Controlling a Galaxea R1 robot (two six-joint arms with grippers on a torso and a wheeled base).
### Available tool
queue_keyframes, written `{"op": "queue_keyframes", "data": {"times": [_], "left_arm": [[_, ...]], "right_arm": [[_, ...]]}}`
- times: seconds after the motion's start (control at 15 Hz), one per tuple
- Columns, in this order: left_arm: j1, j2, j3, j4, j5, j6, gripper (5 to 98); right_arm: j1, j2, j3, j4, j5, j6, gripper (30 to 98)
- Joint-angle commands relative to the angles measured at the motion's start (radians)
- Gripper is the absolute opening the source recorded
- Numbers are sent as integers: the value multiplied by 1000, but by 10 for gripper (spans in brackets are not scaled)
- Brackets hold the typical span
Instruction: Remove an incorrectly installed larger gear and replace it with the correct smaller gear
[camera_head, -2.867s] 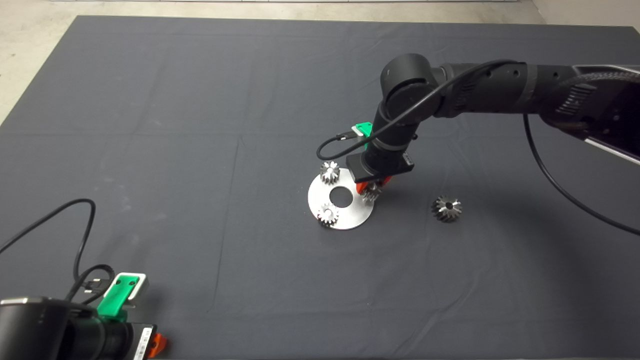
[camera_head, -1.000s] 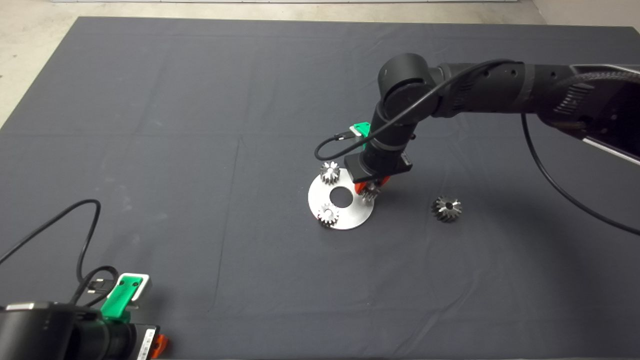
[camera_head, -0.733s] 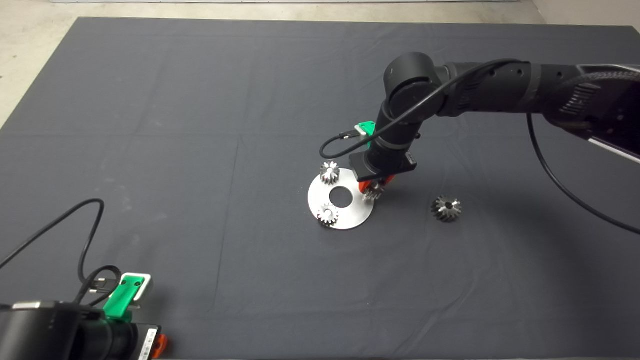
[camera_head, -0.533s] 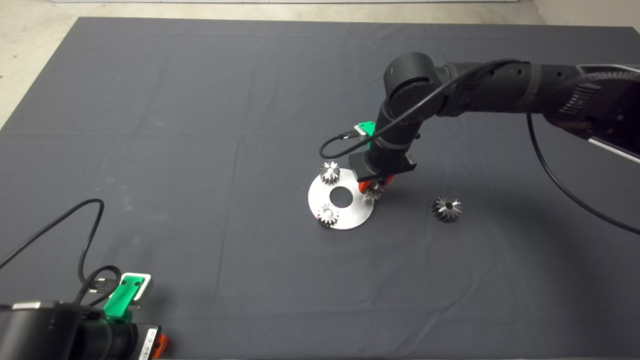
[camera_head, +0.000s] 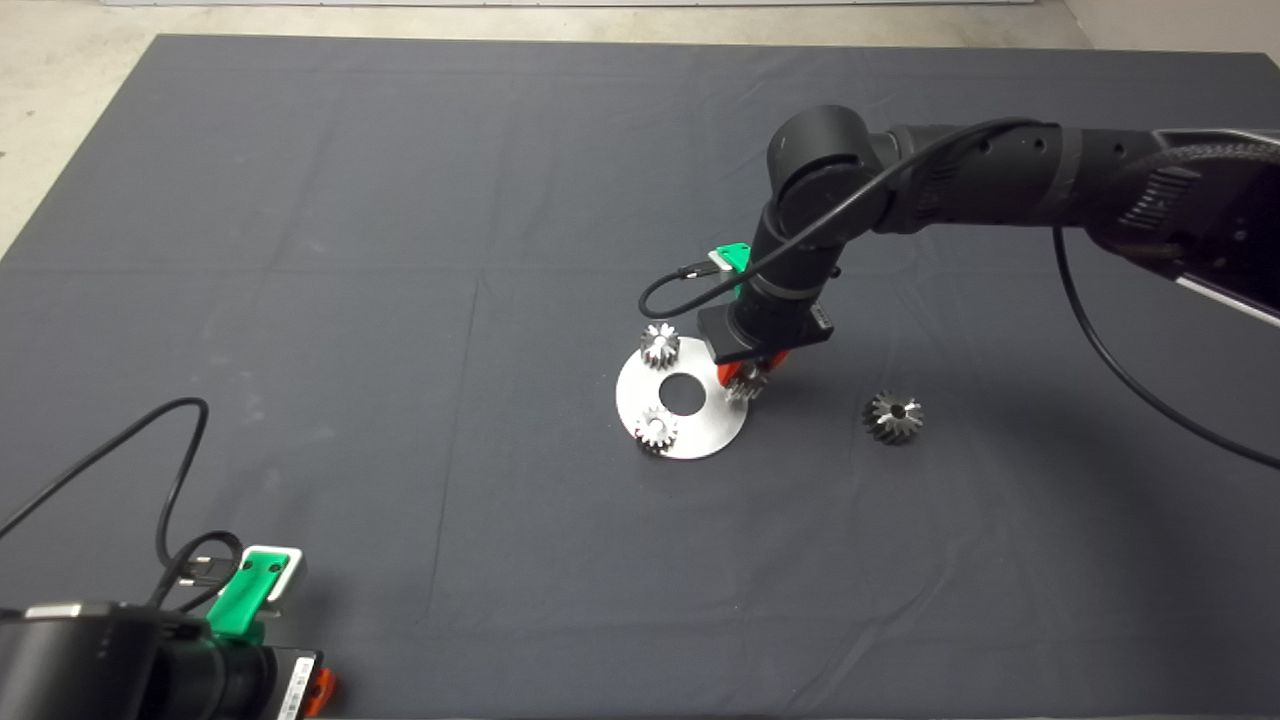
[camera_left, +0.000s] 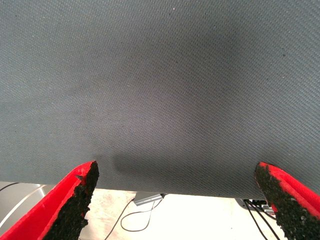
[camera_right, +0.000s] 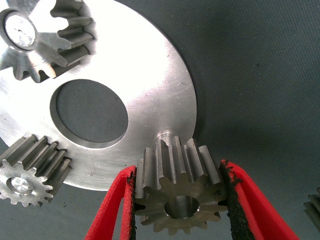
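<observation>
My right gripper (camera_head: 748, 378) is shut on the smaller gear (camera_head: 746, 385) at the right edge of the round steel plate (camera_head: 700, 428). In the right wrist view the red fingers (camera_right: 116, 200) clamp this dark gear (camera_right: 180, 192) on both sides, and a bare peg (camera_right: 165, 135) on the plate (camera_right: 150, 95) shows just beyond it. The larger gear (camera_head: 893, 417) lies on the mat to the right of the plate, apart from the gripper; its edge shows in the right wrist view (camera_right: 314, 210). My left gripper (camera_head: 315, 690) is parked at the lower left, open (camera_left: 177, 175) and empty.
Two paler silver small gears sit on pegs on the plate, one at its far edge (camera_head: 660, 345) (camera_right: 45, 45) and one at its near edge (camera_head: 656, 428) (camera_right: 30, 172). The plate has a centre hole (camera_head: 683, 393). A cable (camera_head: 170, 480) loops by the left arm.
About a second ago my right arm shifted slightly to the right with the smaller gear in its fingers. It has held still over the last half second. The left arm has barely moved.
</observation>
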Motion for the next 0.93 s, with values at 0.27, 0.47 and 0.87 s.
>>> {"op": "queue_keyframes", "data": {"times": [0.27, 0.47, 0.87], "left_arm": [[56, 26, -91, 35, -87, -12, 840], [56, 27, -93, 37, -87, -12, 840], [58, 40, -106, 49, -87, -13, 840]], "right_arm": [[34, 32, 11, 29, -103, -3, 348], [34, 32, 24, 25, -103, -3, 348], [30, 17, 31, 23, -106, -5, 346]]}}
